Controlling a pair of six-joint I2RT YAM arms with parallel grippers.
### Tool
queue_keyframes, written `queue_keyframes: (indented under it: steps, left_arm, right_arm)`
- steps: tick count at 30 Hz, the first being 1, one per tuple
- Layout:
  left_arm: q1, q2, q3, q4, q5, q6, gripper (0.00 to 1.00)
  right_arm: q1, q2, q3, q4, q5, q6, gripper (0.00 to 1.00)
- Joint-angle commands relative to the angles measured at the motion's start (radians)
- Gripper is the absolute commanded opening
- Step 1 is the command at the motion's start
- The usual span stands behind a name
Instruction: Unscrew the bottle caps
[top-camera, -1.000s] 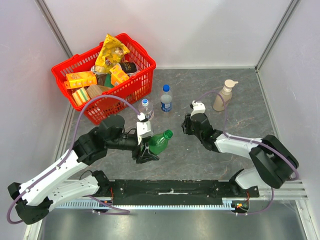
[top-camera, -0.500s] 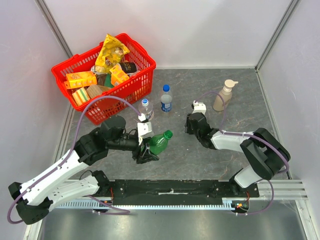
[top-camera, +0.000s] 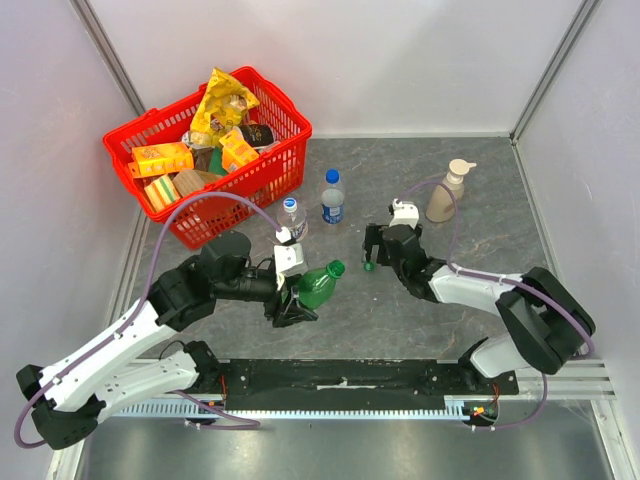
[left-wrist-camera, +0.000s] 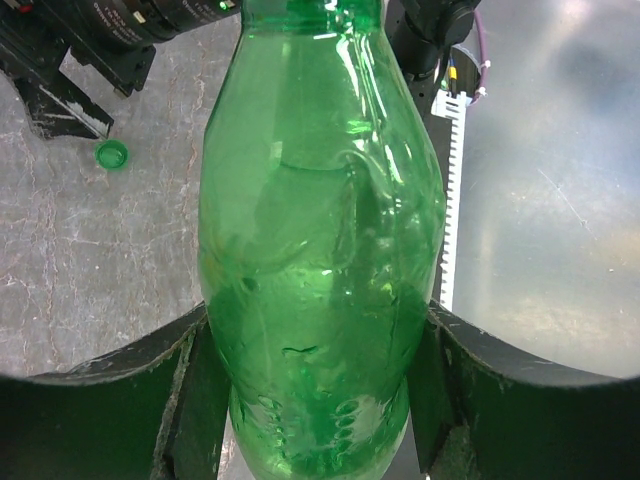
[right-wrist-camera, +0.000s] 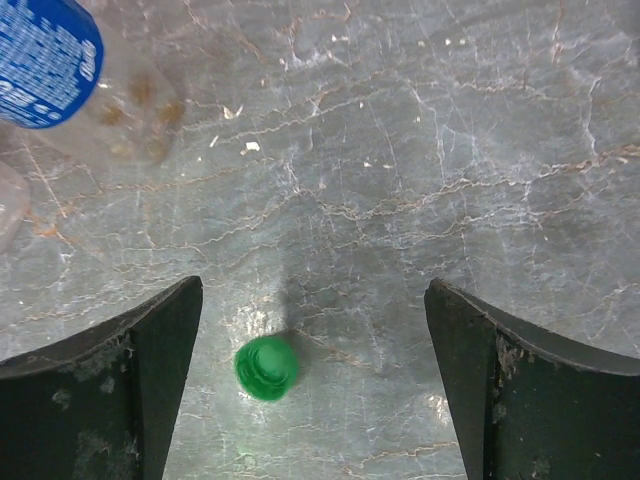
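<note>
Top view first. My left pincer (top-camera: 297, 303) is clamped around the fat lower part of the green bottle (top-camera: 318, 287), just left of centre. The bottle is tilted with its neck toward the right. My fingers hide its base, but the bottle is held clear of the bench (top-camera: 480, 230). From up here I also can't tell if the neck is bare.

My right pincer (top-camera: 370, 250) sits right of centre, spread wide and holding nothing. The green cap (top-camera: 368, 266) is a tiny dot on the bench at its lower fingertip.

Above centre, the clear bottle (top-camera: 291, 220) and the blue-label bottle (top-camera: 333, 203) stand upright. The clear bottle's blue cap (top-camera: 290, 203) and the blue-label bottle's blue cap (top-camera: 332, 175) are both on. There's a beige pump bottle (top-camera: 447, 190) upper right and a red basket (top-camera: 250, 180) of packets upper left.

Left wrist view: the green bottle (left-wrist-camera: 320, 250) fills the frame, pinched between my two dark fingers (left-wrist-camera: 190, 400) at the bottom. Its top is cut off by the upper edge. The green cap (left-wrist-camera: 111, 153) lies open side up at the left, below my other arm (left-wrist-camera: 120, 30).

Right wrist view: my right pincer (right-wrist-camera: 312, 300) is wide apart, with the green cap (right-wrist-camera: 266, 368) on the bench between the fingers, nearer the left one and touching neither. The blue-label bottle (right-wrist-camera: 45, 60) is cropped at the upper left. A blurry clear sliver sits at the left edge.
</note>
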Motion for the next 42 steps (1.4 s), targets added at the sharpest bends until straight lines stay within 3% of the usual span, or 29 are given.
queue_keyframes:
  steps: [1, 11, 17, 28, 31, 35, 42]
  left_arm:
    - [0.001, -0.016, 0.001, 0.034, -0.016, 0.025, 0.25]
    - [0.000, -0.028, -0.002, 0.037, -0.059, 0.024, 0.25]
    - [0.000, -0.046, -0.010, 0.042, -0.091, 0.019, 0.25]
    - [0.000, -0.069, -0.019, 0.057, -0.105, 0.013, 0.25]
    - [0.000, -0.077, -0.021, 0.065, -0.096, 0.013, 0.25]
    - [0.001, -0.089, -0.028, 0.076, -0.077, 0.017, 0.25]
    - [0.001, -0.088, -0.036, 0.083, -0.053, 0.025, 0.25]
  right_arm:
    - [-0.004, -0.079, -0.015, 0.025, 0.009, -0.008, 0.98]
    - [-0.008, -0.275, -0.024, -0.030, -0.143, -0.070, 0.98]
    - [-0.025, -0.455, -0.015, -0.068, -0.328, -0.126, 0.98]
    - [-0.033, -0.616, 0.088, -0.099, -0.911, -0.286, 0.98]
    - [-0.033, -0.619, 0.103, -0.017, -1.075, -0.223, 0.98]
    - [-0.033, -0.611, 0.088, 0.245, -1.253, -0.052, 0.98]
    - [-0.031, -0.515, 0.066, 0.641, -1.312, 0.243, 0.98]
